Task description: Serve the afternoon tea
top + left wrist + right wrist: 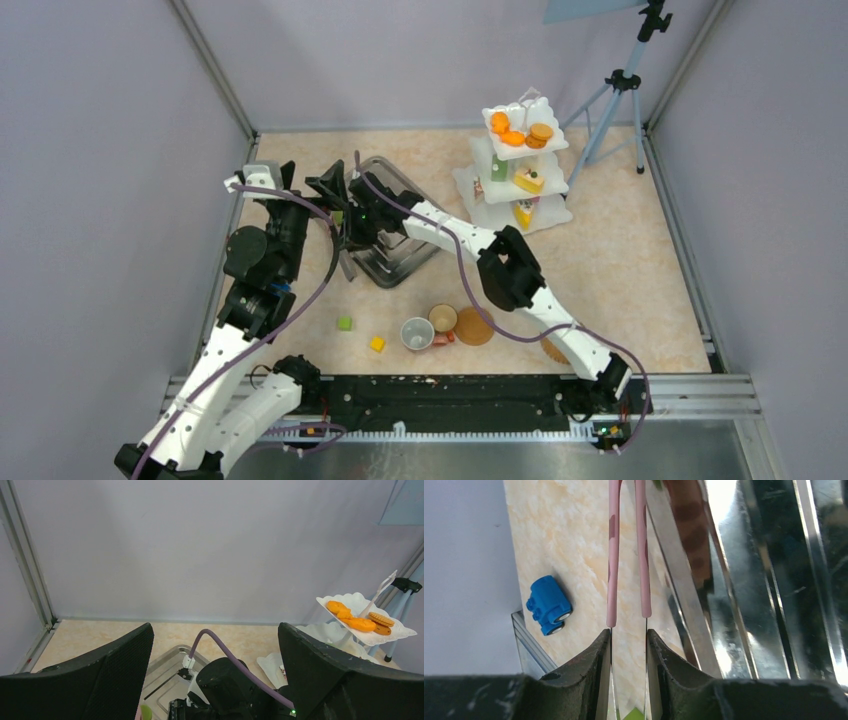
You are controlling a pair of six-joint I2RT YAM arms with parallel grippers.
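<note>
Right gripper stands at the left rim of the grey steel rectangular tray, centre-left in the overhead view. Its wrist view shows the fingers drawn close with a narrow slit between them. The two arms of the pink tongs run on between the fingers, in line with that slit. The fingers have closed and most likely pinch the tongs. The grip suggests use of the tongs as the serving tool. Left gripper hangs above the same tray, fingers spread wide with nothing between them, probably placed to assist. The white three-tier stand, upper right, already carries orange round pastries on top and a yellow cake wedge lower down. Two small cups and two brown woven round mats sit at lower centre, one mat partly under the right arm. The cups stand beside the mats, so that step is judged outstanding.
</note>
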